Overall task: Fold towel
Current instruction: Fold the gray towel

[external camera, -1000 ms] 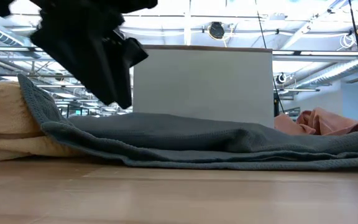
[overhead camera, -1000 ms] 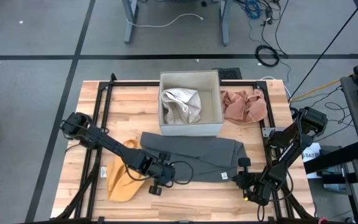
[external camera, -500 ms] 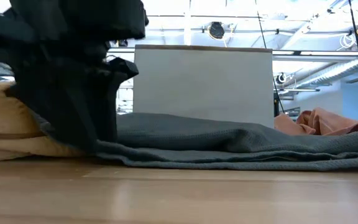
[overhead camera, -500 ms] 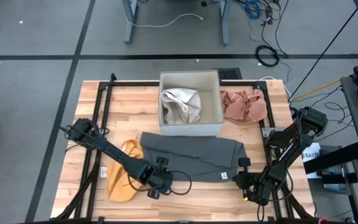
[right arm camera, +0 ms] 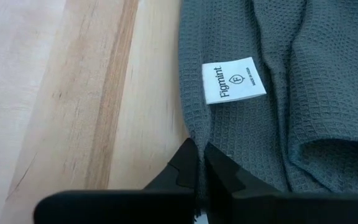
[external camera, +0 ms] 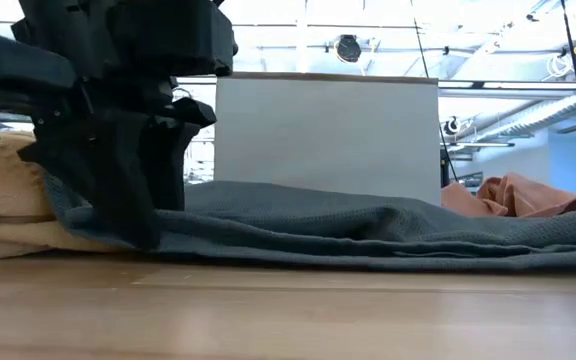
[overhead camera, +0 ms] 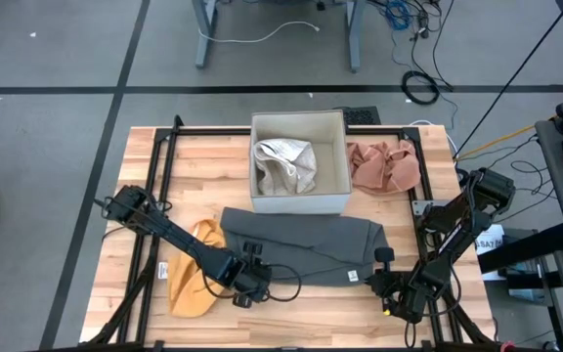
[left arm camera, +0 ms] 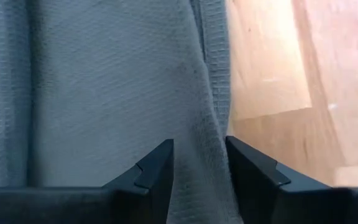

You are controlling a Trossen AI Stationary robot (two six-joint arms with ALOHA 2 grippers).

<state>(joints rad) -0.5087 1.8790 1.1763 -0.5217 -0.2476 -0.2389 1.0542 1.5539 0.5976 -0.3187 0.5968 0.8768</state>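
Straddling grey waffle-weave towel [left arm camera: 104, 93] edge, left end effector [left arm camera: 199, 163] parted; right end effector [right arm camera: 199, 163] closed on hem.

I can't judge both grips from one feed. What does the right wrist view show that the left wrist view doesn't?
Only the right wrist view shows the white label sewn near the towel's edge, and the right gripper shut on that edge.

Only the left wrist view shows the left gripper, fingers parted, with a ridge of cloth between them; it cannot be told whether they clamp it.

Both show the grey towel lying on the wooden table, each gripper at a towel edge.
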